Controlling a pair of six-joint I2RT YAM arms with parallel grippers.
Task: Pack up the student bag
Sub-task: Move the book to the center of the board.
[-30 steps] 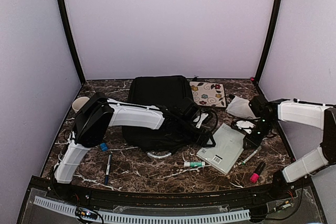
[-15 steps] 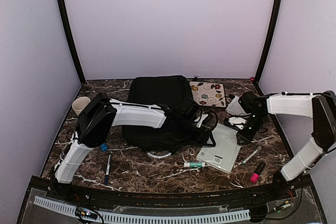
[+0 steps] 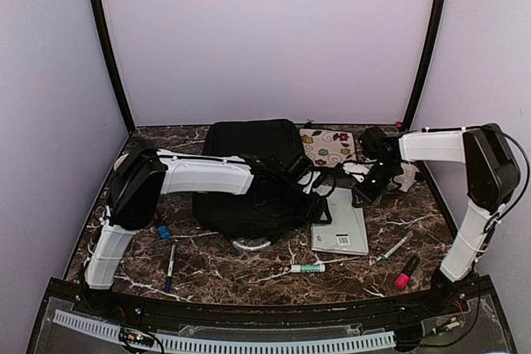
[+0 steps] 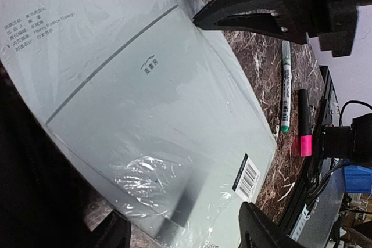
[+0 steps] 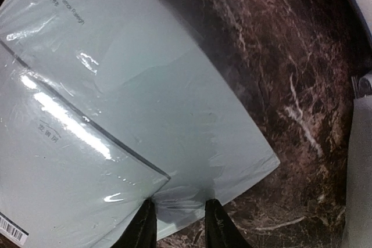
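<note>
We are judging the bag (image 3: 249, 151) on the desk (image 3: 249, 267) as soft and floppy, best taken by a strap. Beside the bag, the left end effector (image 4: 180, 213) is hanging released, and the right end effector (image 5: 178, 207) is grasping the book (image 4: 145, 114).

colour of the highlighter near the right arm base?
Highlighter: pink and black; clearest in the left wrist view.

The left arm (image 3: 207, 177) covers part of the student bag (image 3: 249, 143), and small print on the book (image 4: 145, 103) is partly legible.
</note>
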